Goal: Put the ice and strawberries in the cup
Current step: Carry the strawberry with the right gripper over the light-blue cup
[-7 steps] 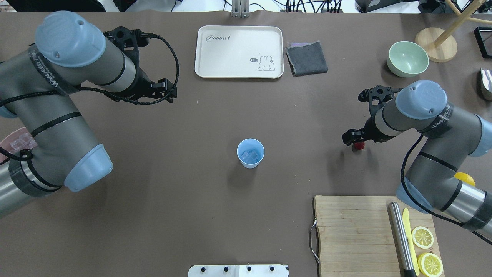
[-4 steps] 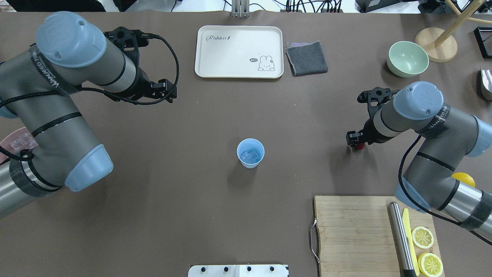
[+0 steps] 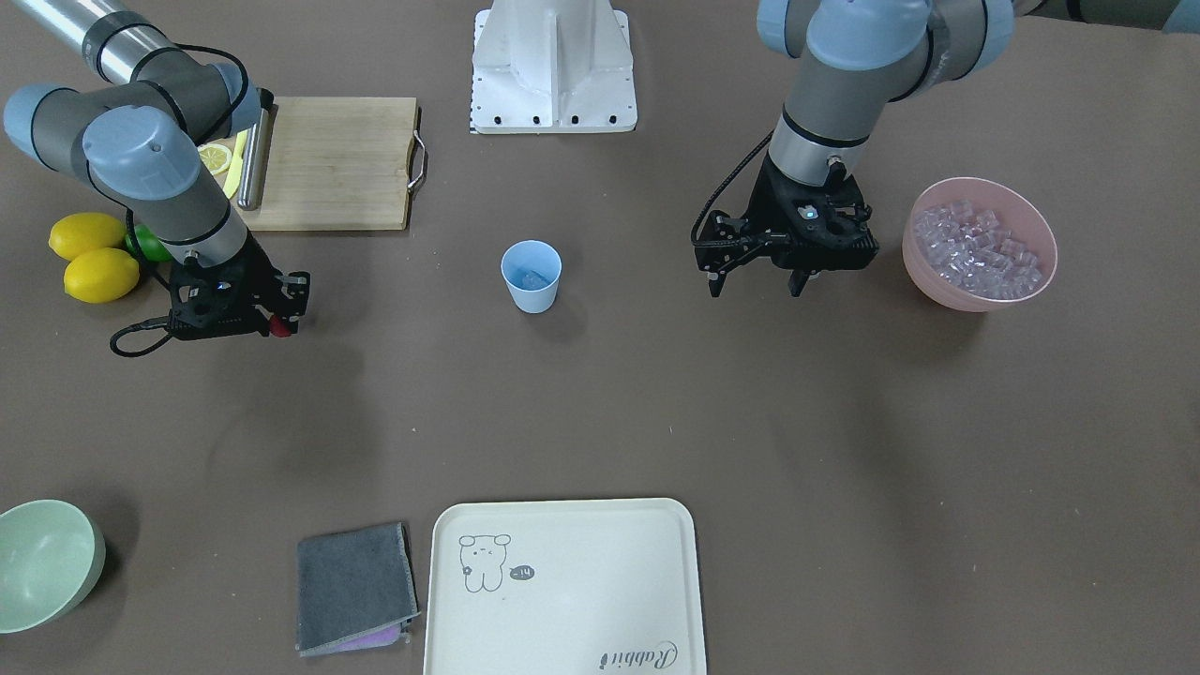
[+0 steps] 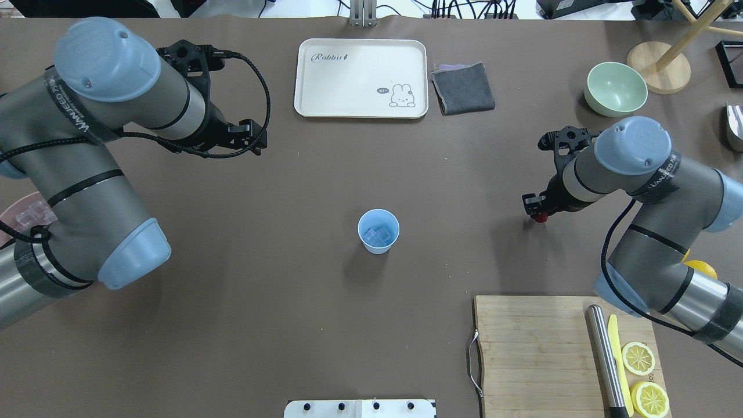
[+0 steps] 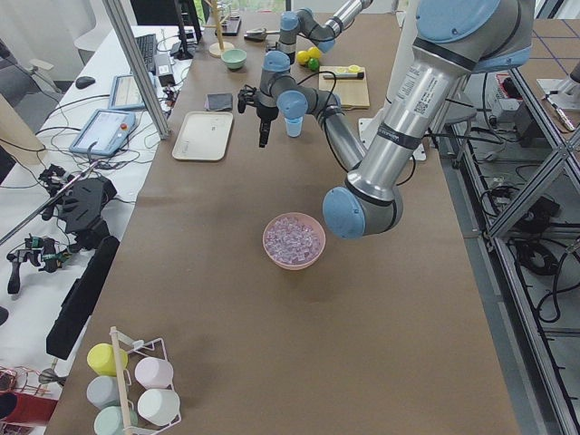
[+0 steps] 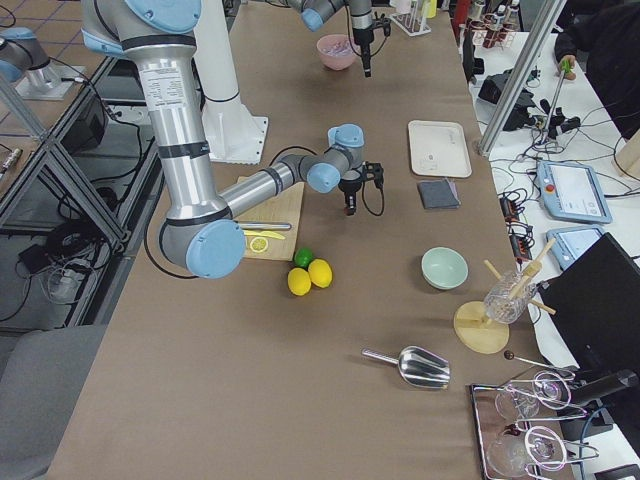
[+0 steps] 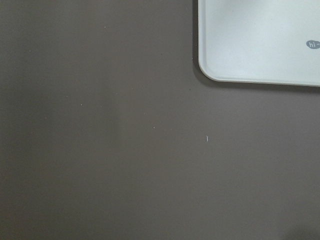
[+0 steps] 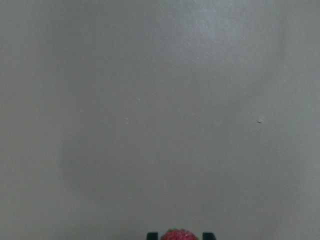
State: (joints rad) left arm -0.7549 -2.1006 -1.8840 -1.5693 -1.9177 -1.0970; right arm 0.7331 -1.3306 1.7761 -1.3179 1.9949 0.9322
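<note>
Red strawberry (image 4: pixel 541 218) in right jaws; left jaws wide; cup (image 4: pixel 379 248) well apart; board (image 4: pixel 522 348) near.

One cup (image 3: pixel 531 277), one strawberry (image 3: pixel 278 326), two bowls (image 3: pixel 947 298), two whole lemons (image 3: pixel 86 234), one tray (image 3: pixel 562 600)

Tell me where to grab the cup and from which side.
Pinch the cup by its wall at the rim, coming straight down from above with one finger inside and one outside. It stands upright with its mouth open, and the ice lies low inside, so there is probably room for a finger. The tapered wall might let a side grip slip.
</note>
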